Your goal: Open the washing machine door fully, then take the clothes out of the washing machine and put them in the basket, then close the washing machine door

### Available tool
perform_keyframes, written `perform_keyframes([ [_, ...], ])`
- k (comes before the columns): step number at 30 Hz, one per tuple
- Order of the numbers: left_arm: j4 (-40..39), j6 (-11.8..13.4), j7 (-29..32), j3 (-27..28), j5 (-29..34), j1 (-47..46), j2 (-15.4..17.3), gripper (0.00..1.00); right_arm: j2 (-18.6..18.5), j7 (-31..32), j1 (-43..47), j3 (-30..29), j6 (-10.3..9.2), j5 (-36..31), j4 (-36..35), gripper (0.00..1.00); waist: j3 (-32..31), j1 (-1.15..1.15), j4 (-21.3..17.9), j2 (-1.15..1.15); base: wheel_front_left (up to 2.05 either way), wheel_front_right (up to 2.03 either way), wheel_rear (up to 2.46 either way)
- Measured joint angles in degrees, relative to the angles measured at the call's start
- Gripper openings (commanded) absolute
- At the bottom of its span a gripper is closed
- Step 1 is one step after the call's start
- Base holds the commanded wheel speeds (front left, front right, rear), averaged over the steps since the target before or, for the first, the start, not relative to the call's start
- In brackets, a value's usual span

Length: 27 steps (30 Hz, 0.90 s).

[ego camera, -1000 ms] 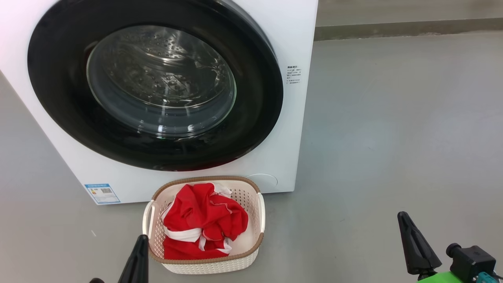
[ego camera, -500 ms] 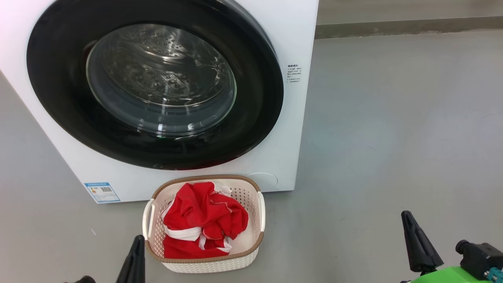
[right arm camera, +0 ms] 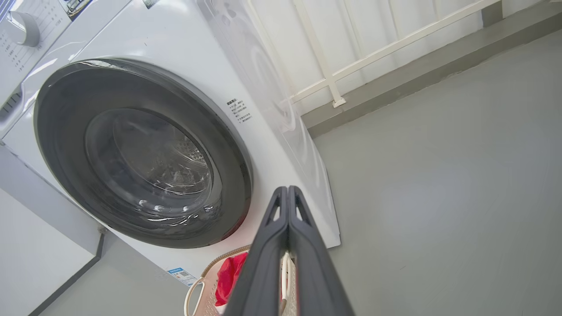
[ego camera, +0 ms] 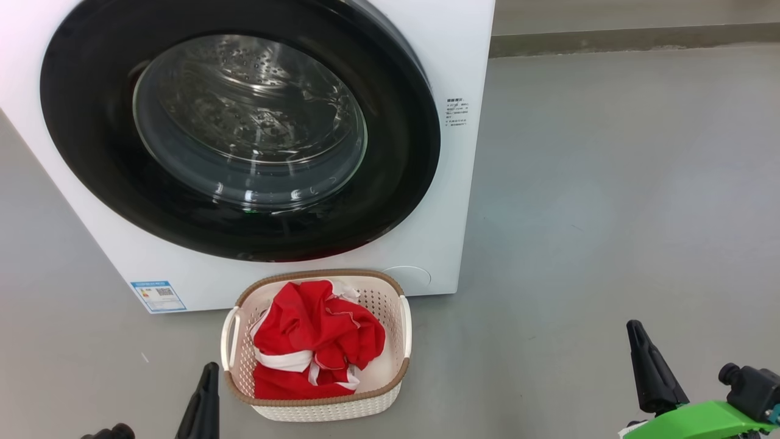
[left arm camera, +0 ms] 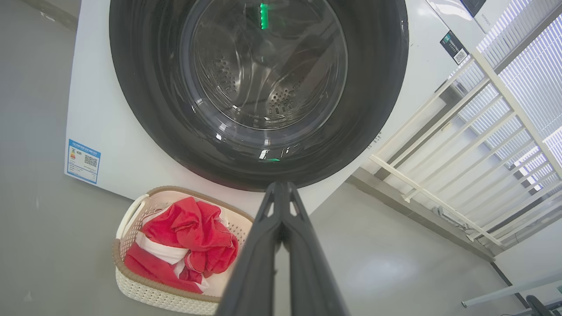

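Observation:
The white washing machine [ego camera: 463,183] stands ahead on the left, and its round black door [ego camera: 402,152] lies flat against the front, the steel drum visible through the glass. Just before it on the floor sits the cream basket [ego camera: 393,308], holding the red clothes [ego camera: 311,341] with white trim. My left gripper [ego camera: 210,369] is shut and empty, low beside the basket's left side. My right gripper [ego camera: 634,326] is shut and empty over bare floor, far right of the basket. The left wrist view shows the door [left arm camera: 373,87], basket [left arm camera: 131,281] and clothes [left arm camera: 189,228] beyond the shut fingertips [left arm camera: 281,186].
Grey floor [ego camera: 609,183] stretches to the right of the machine, ending at a low kerb [ego camera: 634,39]. A white railing [left arm camera: 443,145] with window blinds stands beside the machine. A blue label [ego camera: 157,295] is low on the machine's front.
The head camera has shifted a little, lifting the scene in the picture. Both shut grippers have drifted slightly outward, the left one leftward and the right one rightward.

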Motion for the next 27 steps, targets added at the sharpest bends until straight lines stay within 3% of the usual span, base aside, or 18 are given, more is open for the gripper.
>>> perform_keyframes([
  [27, 2.57, -0.49, 4.44, 1.21, -17.02, -2.43, 0.26, 0.00, -0.36, 4.26, -2.03, -0.92, -0.01, 17.96, 1.64, 0.00, 0.53, 0.00, 0.10, 0.00, 0.00, 0.00, 0.00],
])
